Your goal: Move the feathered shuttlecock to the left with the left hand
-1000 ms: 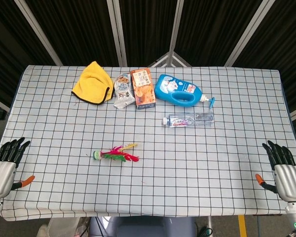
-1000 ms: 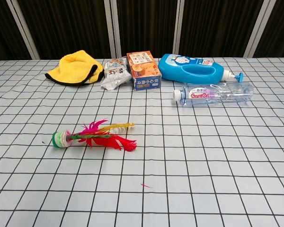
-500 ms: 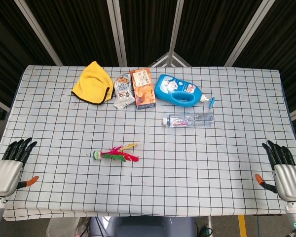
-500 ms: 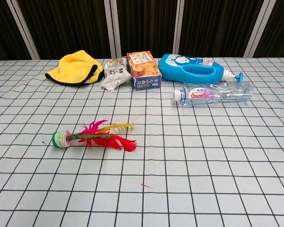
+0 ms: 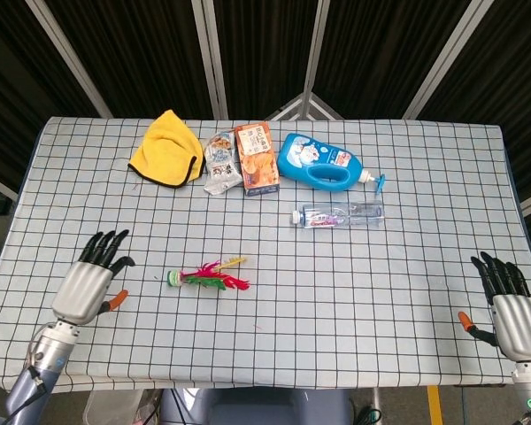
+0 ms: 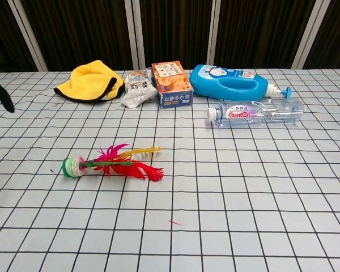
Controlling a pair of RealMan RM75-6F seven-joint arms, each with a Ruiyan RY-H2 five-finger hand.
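The left hand (image 5: pixel 90 282) hangs over the table (image 5: pixel 425 301) with its fingers (image 5: pixel 106 246) spread and holding nothing. The shuttlecock (image 5: pixel 208 278) lies off to their right, near but apart, with bare cloth between. Its long axis runs across the table, about square to the way the fingers point: the green-rimmed base is the end nearest the hand, and the red, pink and yellow feathers trail away from it. The right hand (image 5: pixel 511 312) rests at the far right edge, well apart from the shuttlecock, fingers likewise loose and empty, so the left is plainly the nearer. By my reading the reach has yet to close, and the hand must travel rightward to the base. Well beyond the fingers, along the back, sit a yellow cloth (image 5: pixel 166 150), a blue jug (image 5: pixel 323 163) bearing a cartoon figure, an orange box (image 5: pixel 256 158) and a crumpled packet (image 5: pixel 219 162), their print too small to read. A clear bottle (image 6: pixel 255 112) lying on its side in front of the jug shows red lettering that looks like "Ganten".
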